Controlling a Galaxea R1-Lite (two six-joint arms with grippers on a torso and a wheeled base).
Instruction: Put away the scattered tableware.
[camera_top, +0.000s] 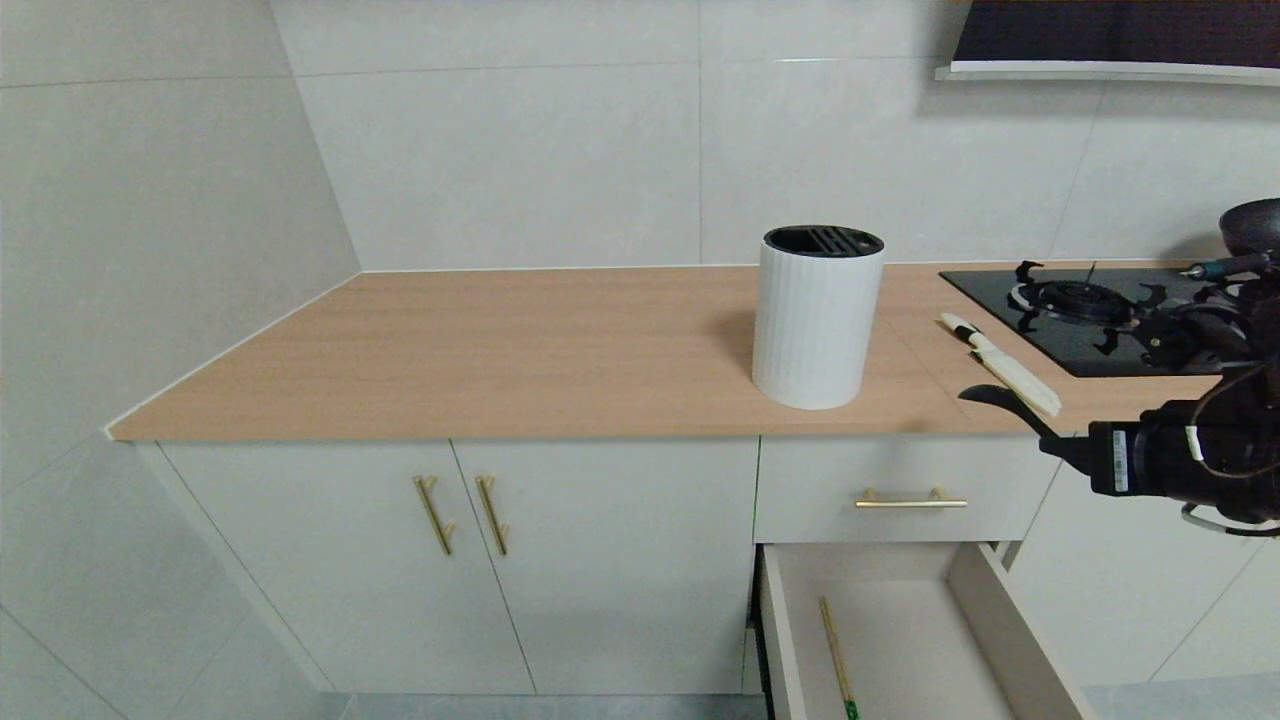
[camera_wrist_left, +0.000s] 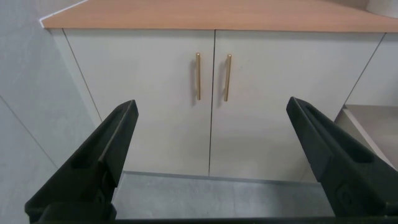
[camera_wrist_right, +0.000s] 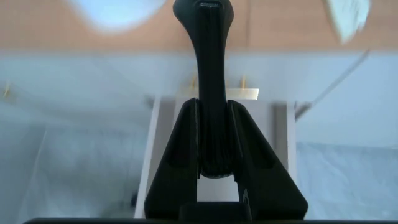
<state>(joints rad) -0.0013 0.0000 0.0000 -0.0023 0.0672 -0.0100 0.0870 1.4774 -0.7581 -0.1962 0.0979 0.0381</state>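
My right gripper (camera_top: 1065, 450) hangs in front of the counter edge, above the open drawer (camera_top: 975, 600), shut on a slim black utensil (camera_top: 1000, 400) whose curved end sticks out toward the counter. In the right wrist view the black utensil (camera_wrist_right: 208, 50) runs straight out from the shut right gripper (camera_wrist_right: 213, 109). A white knife (camera_top: 1000, 365) lies on the wooden counter beside the stove. A white ribbed knife holder (camera_top: 815, 320) with a slotted black top stands upright to its left. A chopstick (camera_top: 835, 655) lies in the drawer. My left gripper (camera_wrist_left: 211, 109) is open, low, facing the cabinet doors.
A black gas hob (camera_top: 1090, 315) with a dark pot (camera_top: 1250, 225) sits at the counter's right end. The closed drawer with a gold handle (camera_top: 910, 500) is above the open one. Two cabinet doors with gold handles (camera_wrist_left: 211, 74) are to the left. The counter's left half (camera_top: 450, 350) is bare.
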